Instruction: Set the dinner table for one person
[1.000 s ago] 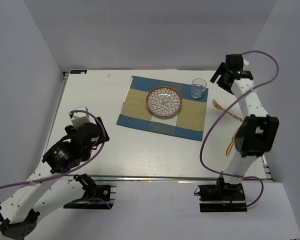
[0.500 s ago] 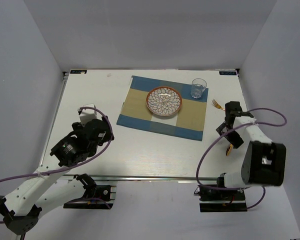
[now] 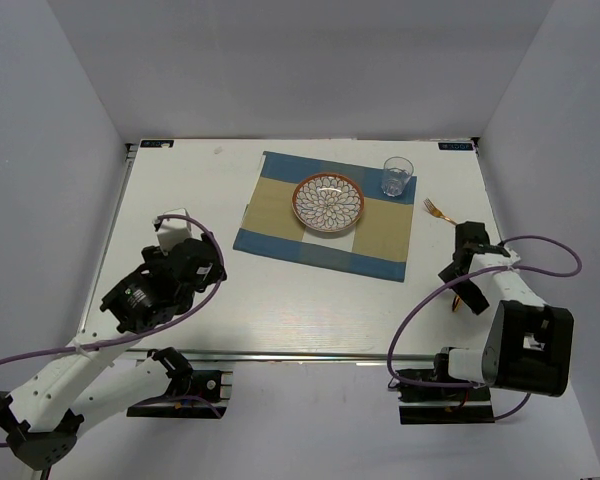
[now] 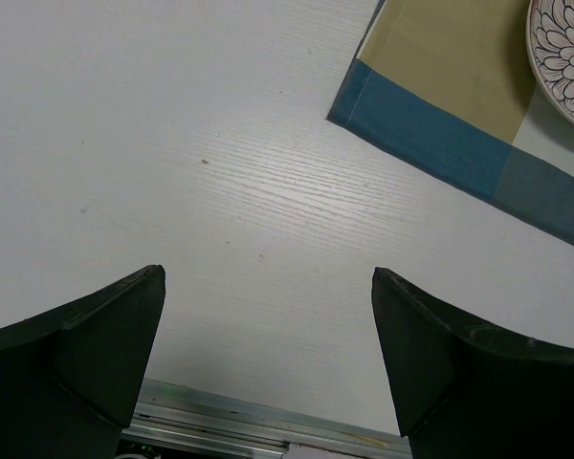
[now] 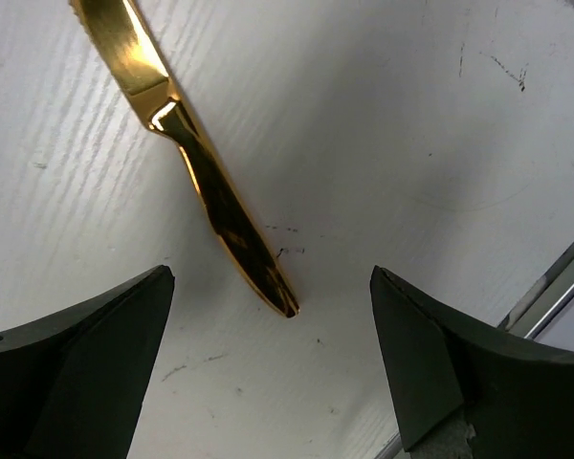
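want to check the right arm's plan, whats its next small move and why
Probably lower the right pincer and grip the gold knife by its handle. The pincer is open and empty, the handle's end lies between its fingers on the dinner table, and the placemat has no cutlery beside the plate.

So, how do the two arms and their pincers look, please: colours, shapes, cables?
Both the left arm and right arm have white links with boxy black joint housings. A purple cable loops along each. The left pincer and right pincer have dark, matte, wedge-shaped fingers.
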Tool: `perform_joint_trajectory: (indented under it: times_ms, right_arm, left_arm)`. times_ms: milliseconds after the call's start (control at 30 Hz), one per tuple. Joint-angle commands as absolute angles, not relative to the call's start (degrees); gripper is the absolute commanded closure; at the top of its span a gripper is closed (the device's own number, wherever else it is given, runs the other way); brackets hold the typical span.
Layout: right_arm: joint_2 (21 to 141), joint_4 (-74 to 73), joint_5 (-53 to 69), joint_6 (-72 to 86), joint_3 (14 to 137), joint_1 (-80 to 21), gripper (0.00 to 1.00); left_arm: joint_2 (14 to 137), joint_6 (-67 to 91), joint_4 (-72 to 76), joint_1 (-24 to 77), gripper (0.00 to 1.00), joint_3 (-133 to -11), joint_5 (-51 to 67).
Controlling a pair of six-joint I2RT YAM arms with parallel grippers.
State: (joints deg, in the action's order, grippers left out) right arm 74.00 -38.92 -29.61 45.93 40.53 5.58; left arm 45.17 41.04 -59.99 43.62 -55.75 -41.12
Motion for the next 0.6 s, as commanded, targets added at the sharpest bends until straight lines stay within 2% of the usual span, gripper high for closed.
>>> perform_joint_trajectory:
  times_ms: [0, 367, 567]
  right_arm:
    - [73.4, -32.8, -30.1, 43.4, 38.0, 6.9, 0.12]
    - [81.3, -25.8, -20.6, 39.8, 38.0, 10.8, 0.12]
    - [83.5, -20.9, -15.0, 38.7, 35.8, 10.9, 0.18]
  left_arm:
    - [44.7, 41.7, -60.4, 43.5, 0.02, -55.9, -42.4]
    - [46.0, 41.4, -60.2, 43.5, 0.02, -56.0, -41.7]
    - [45.4, 41.4, -60.2, 43.5, 0.02, -56.1, -41.6]
